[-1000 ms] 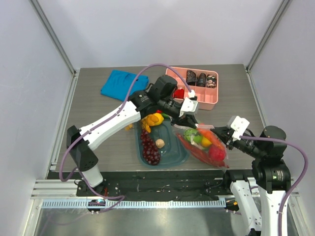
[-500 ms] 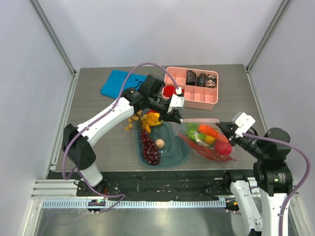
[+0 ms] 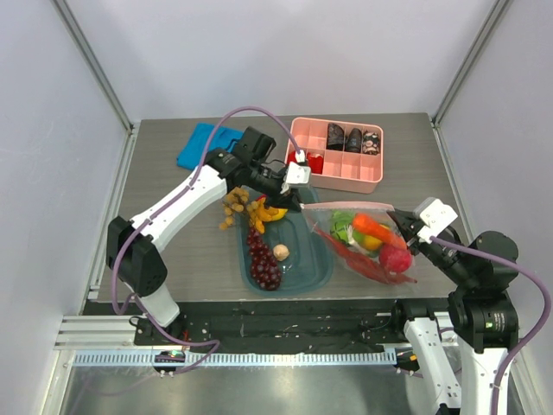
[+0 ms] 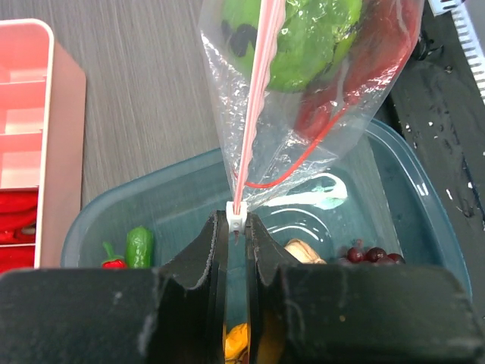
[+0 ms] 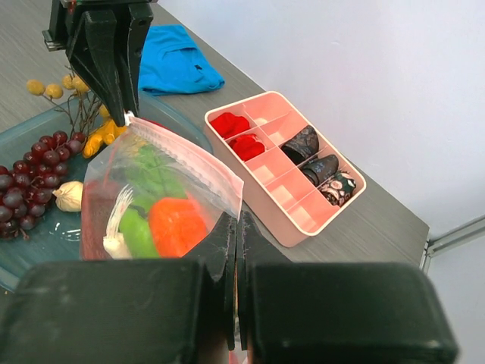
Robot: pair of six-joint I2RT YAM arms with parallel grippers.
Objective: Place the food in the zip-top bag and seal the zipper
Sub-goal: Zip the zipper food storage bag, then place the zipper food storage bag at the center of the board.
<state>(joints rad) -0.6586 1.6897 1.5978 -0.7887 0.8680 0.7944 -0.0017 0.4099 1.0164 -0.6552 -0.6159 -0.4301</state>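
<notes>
The grey wood-look table (image 3: 155, 173) stands between pale walls (image 3: 259, 52), with a black strip along its near edge. The top view shows both arms at once; the left wrist view alone shows a little green toy pepper (image 4: 139, 246) down in the see-through teal plastic tub (image 4: 167, 205); the right wrist view shows the face of the clear dotted zip-top bag (image 5: 204, 174), with an orange toy carrot (image 5: 178, 224) behind the plastic.

Nearest is the tub, holding a bunch of dark red toy grapes (image 3: 263, 264) and a small tan piece (image 3: 281, 252); the bag is stretched between the two grippers, its left end over the tub; a round green toy vegetable (image 4: 295, 38), the carrot and a red toy food (image 3: 395, 258) are inside it.

The left gripper (image 4: 238, 227) is pinched on the end of the pink zipper strip (image 4: 254, 98); the right gripper (image 5: 236, 227) is pressed tight on the bag's other top corner.

Farther back sit the pink divided tray (image 3: 367, 177), with dark and red pieces, and a blue cloth (image 3: 203, 143).
</notes>
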